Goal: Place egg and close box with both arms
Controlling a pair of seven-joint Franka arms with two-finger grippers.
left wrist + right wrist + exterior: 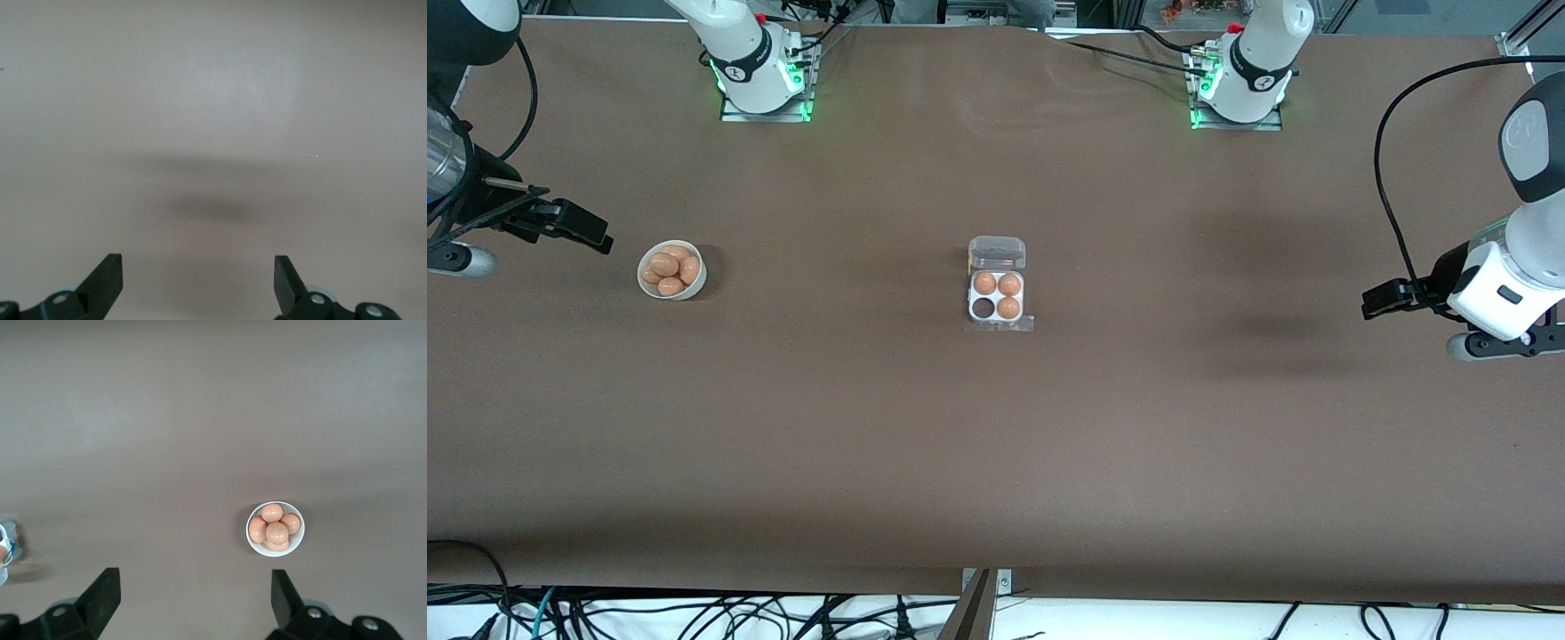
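Observation:
The box (997, 298) sits at the table's middle, a white four-cell tray with its clear lid (997, 252) folded back open. Three cells hold brown eggs; the cell (984, 308) nearer the camera toward the right arm's end is empty. A round white bowl (671, 269) holds several brown eggs, and also shows in the right wrist view (275, 528). My right gripper (591, 233) (193, 577) is open and empty, up in the air beside the bowl. My left gripper (1378, 300) (198, 261) is open and empty over bare table at the left arm's end.
The brown table cloth (996, 444) covers the whole surface. An edge of the box (5, 547) shows in the right wrist view. Cables hang along the table's front edge (694, 613). The arm bases (760, 80) stand along the top edge.

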